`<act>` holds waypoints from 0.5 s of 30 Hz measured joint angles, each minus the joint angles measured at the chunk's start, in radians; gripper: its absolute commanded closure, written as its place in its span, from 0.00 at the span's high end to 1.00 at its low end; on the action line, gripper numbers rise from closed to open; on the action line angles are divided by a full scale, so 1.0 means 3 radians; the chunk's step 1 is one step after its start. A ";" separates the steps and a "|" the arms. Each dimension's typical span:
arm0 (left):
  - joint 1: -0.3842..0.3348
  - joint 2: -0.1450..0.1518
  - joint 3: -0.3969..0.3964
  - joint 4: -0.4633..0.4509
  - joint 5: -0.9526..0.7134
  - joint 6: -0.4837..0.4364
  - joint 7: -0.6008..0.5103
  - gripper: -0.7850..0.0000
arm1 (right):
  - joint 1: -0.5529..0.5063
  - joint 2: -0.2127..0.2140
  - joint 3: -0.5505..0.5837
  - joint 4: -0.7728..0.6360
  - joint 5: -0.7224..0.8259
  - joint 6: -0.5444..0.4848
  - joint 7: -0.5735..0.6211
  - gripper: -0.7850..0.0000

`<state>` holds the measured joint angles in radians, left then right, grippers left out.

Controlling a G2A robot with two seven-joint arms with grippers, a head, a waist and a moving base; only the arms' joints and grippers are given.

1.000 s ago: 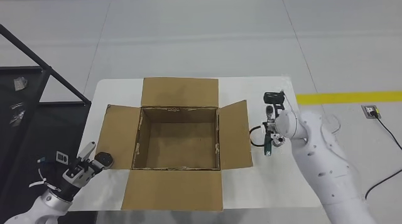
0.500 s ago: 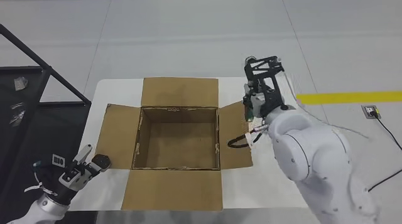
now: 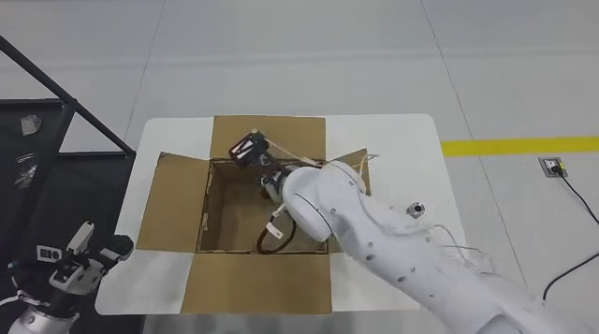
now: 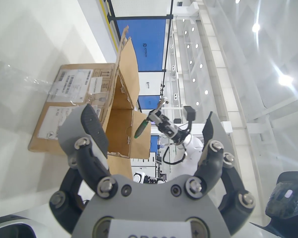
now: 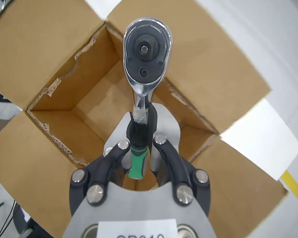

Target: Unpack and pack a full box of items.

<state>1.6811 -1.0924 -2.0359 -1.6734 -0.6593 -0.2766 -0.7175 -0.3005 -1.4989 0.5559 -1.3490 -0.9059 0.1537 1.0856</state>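
The right gripper point(image 5: 141, 122) is clamped on the green-and-black handle of the ratchet wrench point(image 5: 146, 55). The chrome head sticks out past the fingertips over the open cardboard box point(image 5: 39, 25), seemingly above the rim rather than inside. The left gripper point(image 4: 149, 120) hangs with jaws spread, holding nothing, off the near left corner of the table point(image 3: 393, 137).

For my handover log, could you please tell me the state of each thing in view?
Cardboard box: open, four flaps spread outward.
Ratchet wrench: gripped by its handle, above the box opening.
Right tool: shut on the ratchet wrench.
Left tool: open, holding nothing.
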 measured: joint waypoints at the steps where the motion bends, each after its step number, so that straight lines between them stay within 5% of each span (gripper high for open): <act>1: -0.0010 0.0002 -0.0031 0.0026 -0.0041 0.0007 -0.0014 1.00 | 0.0070 -0.0079 -0.0100 0.0253 0.0131 -0.0085 -0.0017 0.00; 7: -0.0058 0.0010 -0.0077 0.0091 -0.0078 0.0035 -0.0109 1.00 | 0.0323 -0.0483 -0.0421 0.1497 0.0748 -0.0497 -0.0129 0.00; 15: -0.0125 0.0013 -0.0002 0.0104 -0.0001 0.0062 -0.0157 1.00 | 0.0430 -0.0955 -0.0678 0.2665 0.0851 -0.0582 -0.0448 0.00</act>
<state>1.6436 -1.0886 -2.0366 -1.6423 -0.6596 -0.2580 -0.7647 -0.1715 -1.7854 0.3526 -0.5493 -0.6508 -0.0210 0.9514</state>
